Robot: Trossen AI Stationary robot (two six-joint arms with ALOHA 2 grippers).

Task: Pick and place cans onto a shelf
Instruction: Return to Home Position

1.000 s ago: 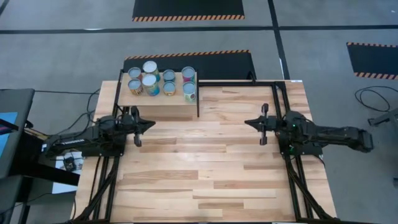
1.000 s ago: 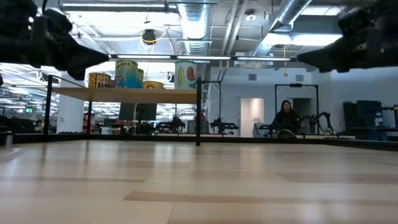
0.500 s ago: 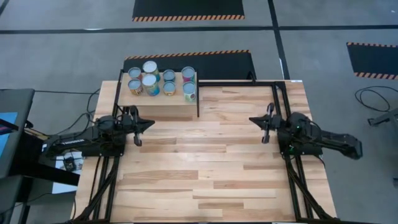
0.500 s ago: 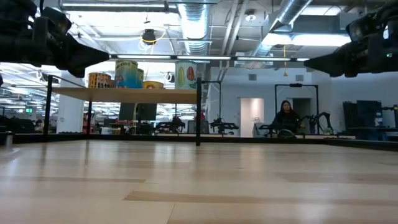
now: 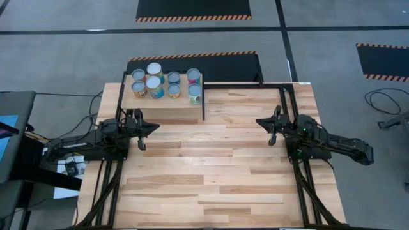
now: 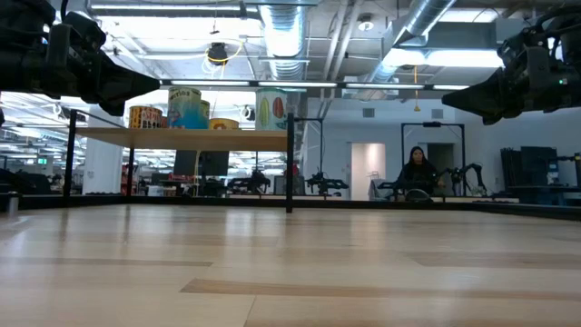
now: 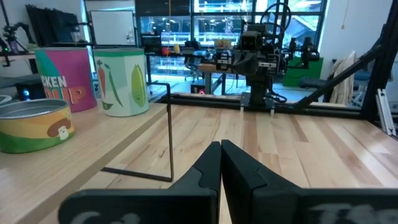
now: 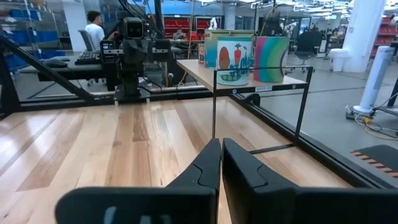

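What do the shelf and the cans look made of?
Shelf: smooth pale wood top, faint grain, on thin black frame, likely metal. Cans: shiny silvery tops suggest metal; printed labels look like paper, unsure. Left pincer and right pincer: shut, empty.

The right gripper (image 5: 261,122) has sunk a little nearer the table (image 5: 204,167) and drawn slightly back toward its right edge as its arm folded in.

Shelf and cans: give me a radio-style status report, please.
Left gripper shut, empty, beside shelf. Right gripper shut, empty, opposite side. Cans on shelf. Nothing seen blocking either arm.
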